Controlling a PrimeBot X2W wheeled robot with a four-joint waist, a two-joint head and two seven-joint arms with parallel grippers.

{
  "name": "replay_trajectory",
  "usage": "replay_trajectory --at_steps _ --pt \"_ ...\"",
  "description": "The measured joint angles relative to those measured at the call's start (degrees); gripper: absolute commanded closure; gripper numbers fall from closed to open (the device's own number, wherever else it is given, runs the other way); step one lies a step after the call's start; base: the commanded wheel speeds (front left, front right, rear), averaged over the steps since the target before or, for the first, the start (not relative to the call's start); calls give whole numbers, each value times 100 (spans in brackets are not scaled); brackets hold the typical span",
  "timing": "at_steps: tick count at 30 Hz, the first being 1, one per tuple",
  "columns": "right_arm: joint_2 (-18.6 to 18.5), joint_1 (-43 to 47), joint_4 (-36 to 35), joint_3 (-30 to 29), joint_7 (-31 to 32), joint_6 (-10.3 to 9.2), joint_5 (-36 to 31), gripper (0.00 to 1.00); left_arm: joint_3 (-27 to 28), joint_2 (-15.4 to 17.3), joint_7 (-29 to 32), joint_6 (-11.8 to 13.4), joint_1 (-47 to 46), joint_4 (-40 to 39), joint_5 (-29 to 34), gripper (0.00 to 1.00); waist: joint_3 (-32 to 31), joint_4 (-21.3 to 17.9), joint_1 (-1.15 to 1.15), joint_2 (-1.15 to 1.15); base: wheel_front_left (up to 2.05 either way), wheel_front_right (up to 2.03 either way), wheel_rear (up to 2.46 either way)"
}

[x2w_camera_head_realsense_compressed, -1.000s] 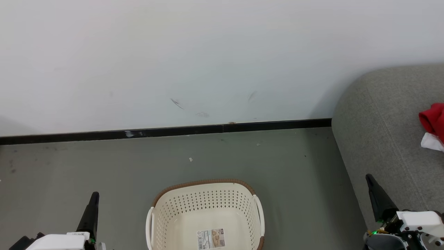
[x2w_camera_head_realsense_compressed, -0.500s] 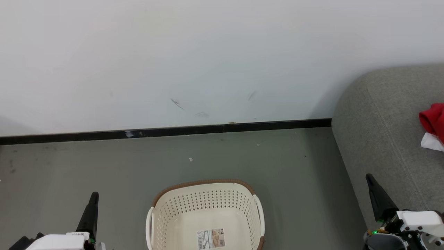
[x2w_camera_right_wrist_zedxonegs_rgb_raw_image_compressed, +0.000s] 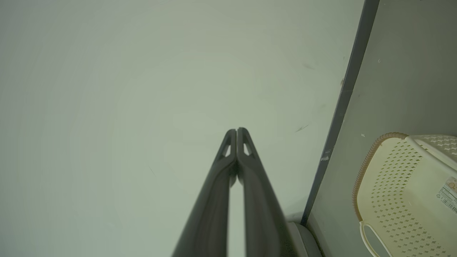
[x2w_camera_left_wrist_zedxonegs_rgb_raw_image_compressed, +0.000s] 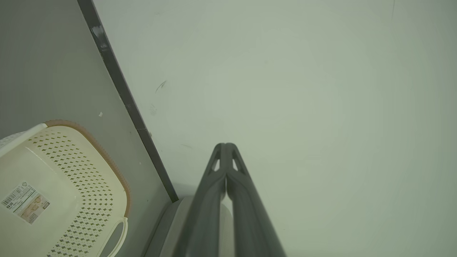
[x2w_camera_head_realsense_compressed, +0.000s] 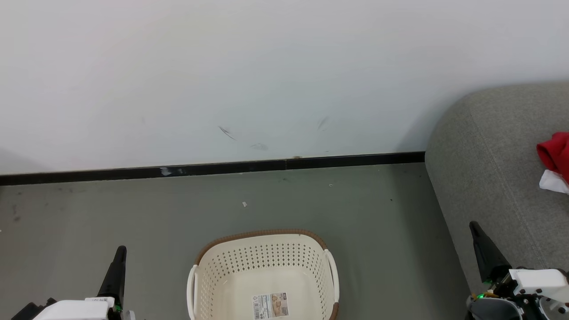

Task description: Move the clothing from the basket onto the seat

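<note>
the basket (x2w_camera_head_realsense_compressed: 266, 233) sits on the floor (x2w_camera_head_realsense_compressed: 133, 209) between the arms, with nothing inside but the paper label (x2w_camera_head_realsense_compressed: 270, 305) on its bottom. the clothing (x2w_camera_head_realsense_compressed: 554, 153), red with a white patch, lies on the seat (x2w_camera_head_realsense_compressed: 484, 169) to the right, well apart from the basket. the left tool (x2w_camera_head_realsense_compressed: 120, 251) and right tool (x2w_camera_head_realsense_compressed: 474, 227) are both clenched on nothing, fingers pressed together and pointing toward the wall (x2w_camera_head_realsense_compressed: 266, 66), one either side of the basket. i judge the move done: with nothing left to lift, the arms rest parked, touching neither.
</note>
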Motion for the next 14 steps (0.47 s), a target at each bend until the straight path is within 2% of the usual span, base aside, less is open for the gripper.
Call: replay_trajectory --at_steps 14 --pt "2 -1 0 -18 0 0 -1 100 3 -3 7 0 -1 3 0 100 0 0 0 0 0 0 0"
